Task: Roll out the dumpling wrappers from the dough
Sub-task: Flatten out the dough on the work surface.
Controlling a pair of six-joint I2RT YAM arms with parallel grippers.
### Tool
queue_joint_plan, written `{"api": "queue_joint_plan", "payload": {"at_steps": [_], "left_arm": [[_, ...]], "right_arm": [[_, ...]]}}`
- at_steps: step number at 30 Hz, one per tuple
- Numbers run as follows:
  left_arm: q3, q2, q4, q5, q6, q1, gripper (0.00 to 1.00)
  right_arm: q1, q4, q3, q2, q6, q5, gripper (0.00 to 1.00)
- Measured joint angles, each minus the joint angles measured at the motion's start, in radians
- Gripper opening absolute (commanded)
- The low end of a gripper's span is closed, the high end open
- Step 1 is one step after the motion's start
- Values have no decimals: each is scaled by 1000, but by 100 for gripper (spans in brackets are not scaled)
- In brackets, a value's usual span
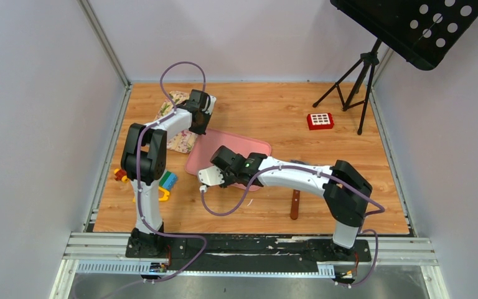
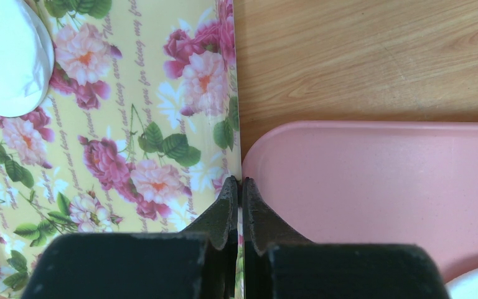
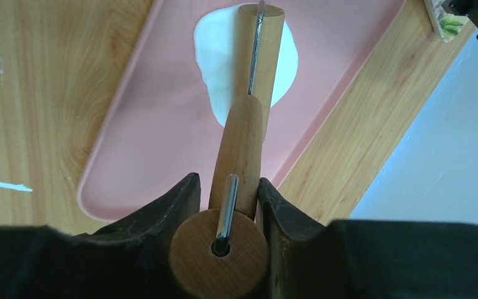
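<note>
Rolling is the step in hand. The right pincer (image 3: pixel 227 182) pinches the wooden handle of a roller (image 3: pixel 241 137), one finger on each side, with the roller's near drum seen end-on just below the tips. Ahead of the tips the handle runs out over the pink tray (image 3: pixel 143 124). The far drum lies over the dough (image 3: pixel 283 62), a white uneven oval straight ahead of the pincer. Whether the drum bears down on it I cannot tell.

The sheet looks only partly thinned, so the next move likely calls for downward pressure and strokes along the pincer's own line, keeping the drum on the dough and inside the tray's rim.

The left pincer (image 2: pixel 238 187) is pressed together. To its left lies a floral sheet (image 2: pixel 131 124), and to its right the tray's corner. Whether it nips the sheet's edge I cannot tell. Far ahead and to its left a wrapper (image 2: pixel 6 56) lies on the sheet, smooth and white, partly out of frame.

Only the right wrist view shows the grip and more than an edge of the dough, which the right arm (image 1: pixel 299 175) hides in the top view. Only the left wrist view makes out the wrapper. The top view shows the two pincers apart, the left at a corner of the tray and the right over it
</note>
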Motion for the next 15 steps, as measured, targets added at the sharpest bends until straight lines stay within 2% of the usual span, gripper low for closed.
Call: {"api": "queue_joint_plan", "payload": {"at_steps": [9,15], "left_arm": [[0,0,0,0,0,0,0],[0,0,0,0,0,0,0]], "right_arm": [[40,-109,-7,-37,19,-25,0],[45,-118,-10,-44,27,-32,0]]}}
